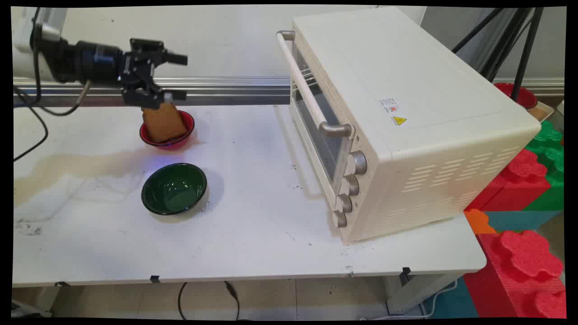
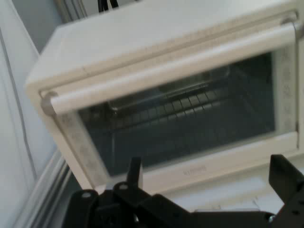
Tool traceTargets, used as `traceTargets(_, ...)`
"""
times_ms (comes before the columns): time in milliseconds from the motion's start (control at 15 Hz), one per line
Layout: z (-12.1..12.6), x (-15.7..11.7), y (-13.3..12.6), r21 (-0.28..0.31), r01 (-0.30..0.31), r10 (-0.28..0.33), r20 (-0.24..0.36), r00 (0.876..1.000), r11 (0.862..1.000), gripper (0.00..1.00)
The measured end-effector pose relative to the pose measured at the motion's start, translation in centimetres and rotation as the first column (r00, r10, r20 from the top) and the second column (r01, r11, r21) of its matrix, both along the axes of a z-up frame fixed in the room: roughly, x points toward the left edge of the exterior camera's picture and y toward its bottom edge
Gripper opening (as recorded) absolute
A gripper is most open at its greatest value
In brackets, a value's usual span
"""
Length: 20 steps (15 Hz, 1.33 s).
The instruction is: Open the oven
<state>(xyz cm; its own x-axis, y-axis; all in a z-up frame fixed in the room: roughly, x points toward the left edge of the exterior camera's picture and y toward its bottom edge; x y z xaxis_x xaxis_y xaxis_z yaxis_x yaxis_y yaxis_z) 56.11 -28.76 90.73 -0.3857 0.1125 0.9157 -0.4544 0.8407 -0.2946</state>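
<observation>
Claw (image 1: 168, 96), upper left of frame, seen spread wide, and bread slice (image 1: 163, 122) stands under lower finger in red bowl (image 1: 188, 131). Slice is not gripped. Toaster oven (image 1: 397, 117) at right shut.

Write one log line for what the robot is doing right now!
gripper: open, aimed at oven | bread slice: upright in red bowl | green bowl: empty | oven door: shut

A brown toast slice (image 1: 162, 123) stands tilted in a red bowl (image 1: 186, 135).
</observation>
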Motion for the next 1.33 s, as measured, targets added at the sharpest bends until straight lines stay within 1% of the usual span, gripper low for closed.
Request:
traceTargets(200, 1.8, -2.3, -1.9, -0.019, 0.002, -0.003, -0.029, 1.0, 1.0, 1.0)
traceTargets(400, 2.8, -3.9, -3.3, -0.023, 0.002, -0.003, -0.045, 0.999, 1.0, 1.0)
traceTargets(667, 4.1, -7.6, -6.2, -0.019, 0.006, -0.007, -0.063, 0.998, 1.0, 1.0)
traceTargets(867, 4.3, -10.1, -8.0, -0.008, 0.01, -0.011, -0.058, 0.998, 1.0, 1.0)
traceTargets(1067, 4.2, -12.8, -9.7, 0.0, 0.019, -0.019, -0.039, 0.999, 1.0, 1.0)
traceTargets(1333, 4.0, -15.2, -10.9, 0.014, 0.031, -0.03, -0.029, 0.999, 0.999, 1.0)
